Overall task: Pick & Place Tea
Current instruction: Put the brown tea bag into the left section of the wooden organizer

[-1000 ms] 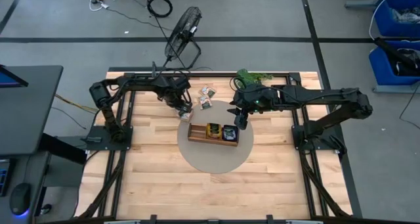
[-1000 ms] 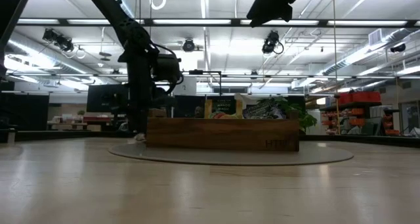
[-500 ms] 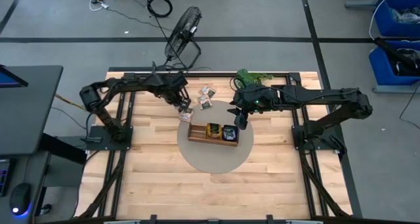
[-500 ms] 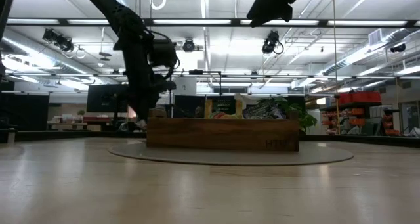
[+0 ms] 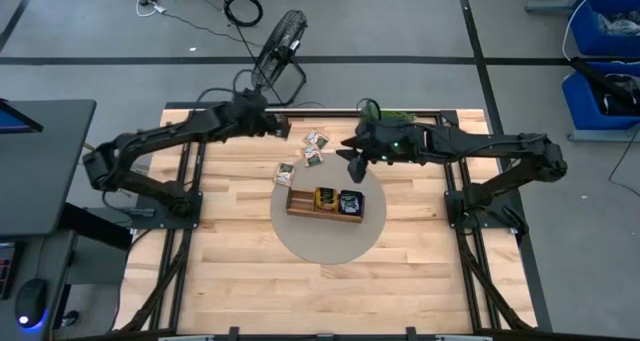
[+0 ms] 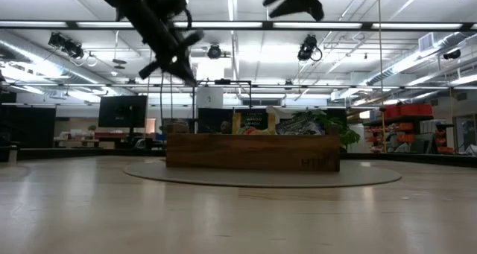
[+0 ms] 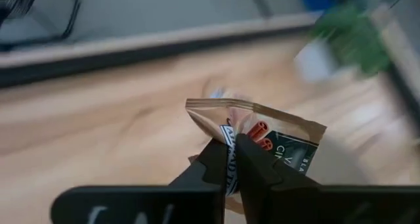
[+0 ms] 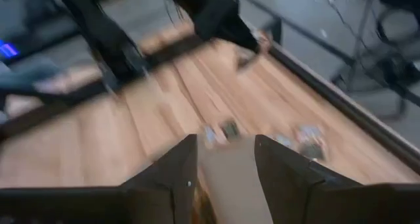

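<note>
Pinching a packet point(image 7: 262, 135) by its lower edge, left jaws point(image 7: 231, 159) clamped tight, lifted above worktop point(image 5: 240, 281) behind tray point(image 5: 322, 202). Probably light, thin, crinkly foil; bends easily, may slip, so edge or corner grip best. Right jaws point(image 8: 223, 161) apart, empty, hovering nr loose packets point(image 5: 314, 147). Some tea already in tray.

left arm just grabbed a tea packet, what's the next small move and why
Probably carry it toward the open right gripper and hand it over. The left gripper has its jaws shut on a tea packet, raised above the table's far left part, while the tray's left compartment looks empty. The right gripper hovers open near the tray.
</note>
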`<action>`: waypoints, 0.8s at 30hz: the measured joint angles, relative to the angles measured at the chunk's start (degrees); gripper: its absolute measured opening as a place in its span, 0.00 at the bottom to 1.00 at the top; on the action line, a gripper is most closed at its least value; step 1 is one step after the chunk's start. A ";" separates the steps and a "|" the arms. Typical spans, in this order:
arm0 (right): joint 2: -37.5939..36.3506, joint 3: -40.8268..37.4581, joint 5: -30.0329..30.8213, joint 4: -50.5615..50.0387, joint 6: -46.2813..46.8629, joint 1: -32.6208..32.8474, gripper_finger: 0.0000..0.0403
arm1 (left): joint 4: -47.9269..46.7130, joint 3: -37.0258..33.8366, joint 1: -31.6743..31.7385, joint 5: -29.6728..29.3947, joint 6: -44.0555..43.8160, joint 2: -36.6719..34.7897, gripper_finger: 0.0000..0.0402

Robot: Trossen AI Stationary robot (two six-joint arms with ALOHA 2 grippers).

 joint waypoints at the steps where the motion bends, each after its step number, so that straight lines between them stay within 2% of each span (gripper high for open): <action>1: 0.22 0.00 0.00 2.34 0.02 -0.07 0.40 | 1.50 0.00 -0.40 -0.70 -0.71 -1.16 0.05; 7: 1.96 0.08 2.27 12.40 -2.83 -0.12 0.47 | 14.09 0.07 -3.80 -2.31 -1.82 -5.63 0.05; 13: 4.86 0.02 4.71 20.40 -6.46 -0.32 0.58 | 24.96 0.11 -7.75 -3.31 -2.26 -6.09 0.04; 19: 6.73 0.00 12.30 23.25 -5.31 -0.36 0.63 | 28.48 0.09 -11.47 -8.91 -1.03 -6.07 0.05; 24: 7.63 -0.04 12.44 26.32 -4.52 -0.58 0.63 | 33.18 0.09 -13.38 -10.01 0.58 -6.07 0.05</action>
